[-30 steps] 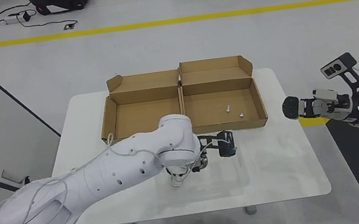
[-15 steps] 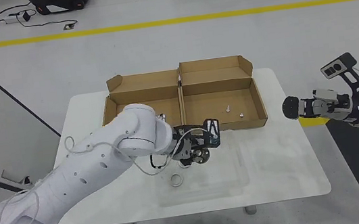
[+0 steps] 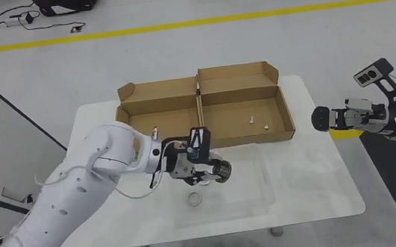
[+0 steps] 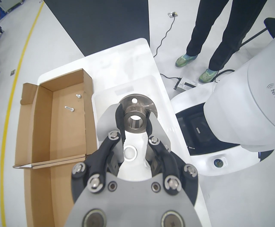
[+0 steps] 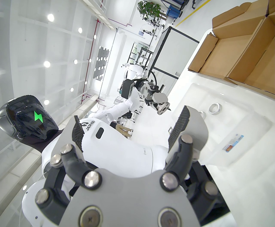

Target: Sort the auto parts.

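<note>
Top view: a white bench [image 3: 339,195] with two open cardboard boxes side by side along its far edge. At mid-frame, just below the seam between the boxes, the left claw [image 3: 213,170] is clamped on a metal hub [image 3: 222,171].

In the left wrist view its fingers [image 4: 119,120] pinch the hub's short sleeve from either side. The bore faces the camera, so the hub's long axis runs in line with the claw. The wide flange is at the far end, away from the wrist. The hub hangs over a clear tray [image 3: 281,180] and appears to be off its floor.

In the top view the left box [image 3: 161,128] lies up and to the left of the claw. The right box [image 3: 241,110], holding two bolts [image 3: 252,119], lies up and to the right, about as near. Since the hub is unlike the bolts, the left box looks the likelier drop. That would be a short carry up the frame with the flange leading.

The left arm is the nearer one by far. The right claw [image 3: 321,118] sits off the bench at the right of the frame, its fingers apart and holding nothing. A ring [image 3: 191,198] lies flat in the tray, below and left of the hub.

The left arm covers the near left corner of the left box in the top view, so what lies there cannot be seen. The hub's far face is hidden. The bolts are too small for their threads to be made out.
</note>
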